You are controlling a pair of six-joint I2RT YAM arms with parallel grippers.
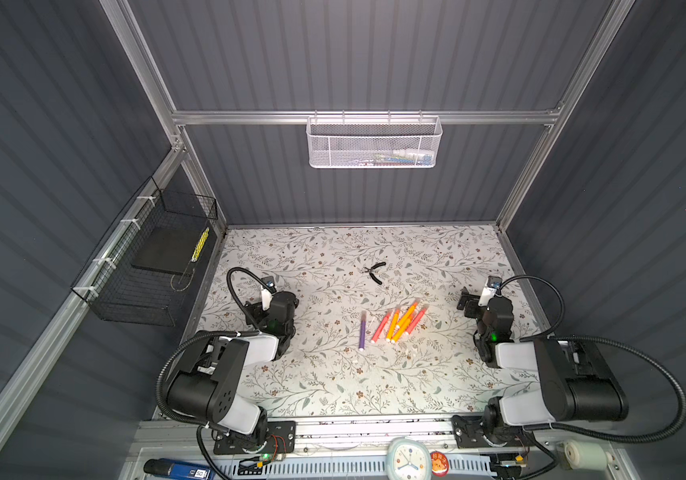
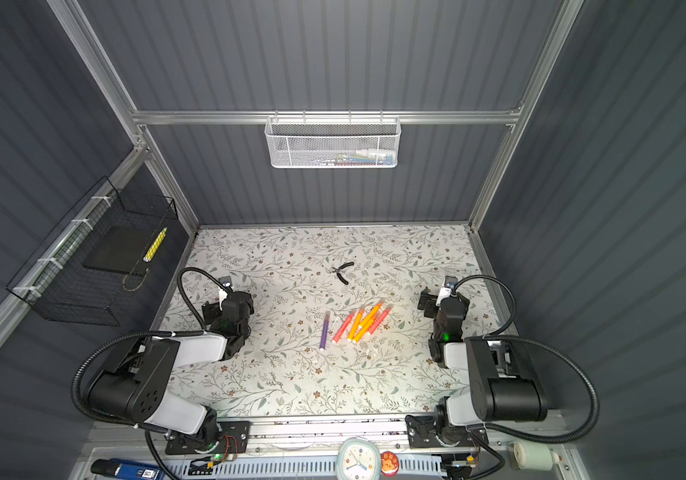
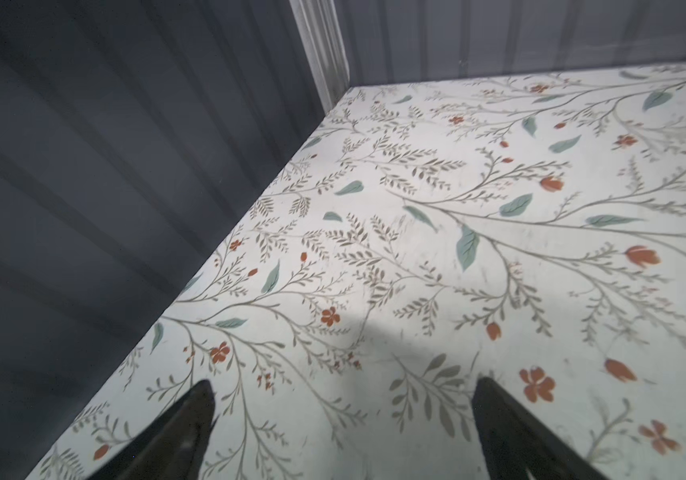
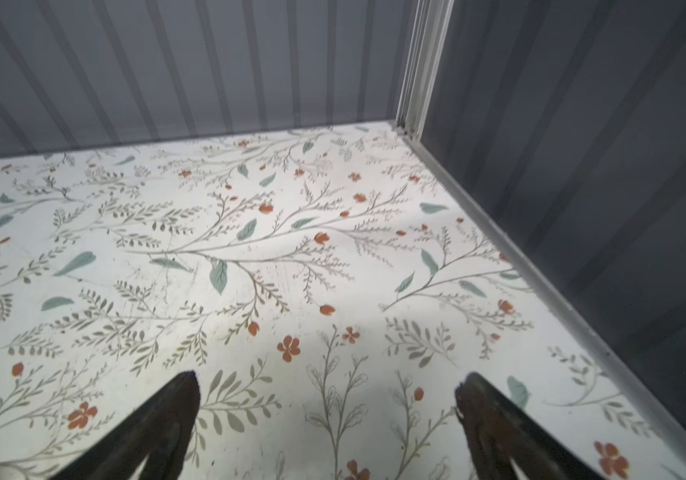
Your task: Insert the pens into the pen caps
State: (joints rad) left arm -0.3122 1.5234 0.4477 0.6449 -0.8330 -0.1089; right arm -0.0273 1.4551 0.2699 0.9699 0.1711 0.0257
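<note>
The pliers [image 1: 376, 272] lie on the table [image 1: 312, 374], toward its back. In front of the pliers and slightly right, five pens [image 1: 401, 323] lie together in a bundle, touching. The sixth pen [image 1: 362, 331] lies alone in front of the pliers, just left of the bundle. The pen caps [image 1: 408, 352] lie farther front, near the bundle.

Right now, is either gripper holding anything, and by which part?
Nothing is held. The left gripper and the right gripper are both open, with only the table showing between their jaws. The pens lie loose mid-table, apart from both.
</note>
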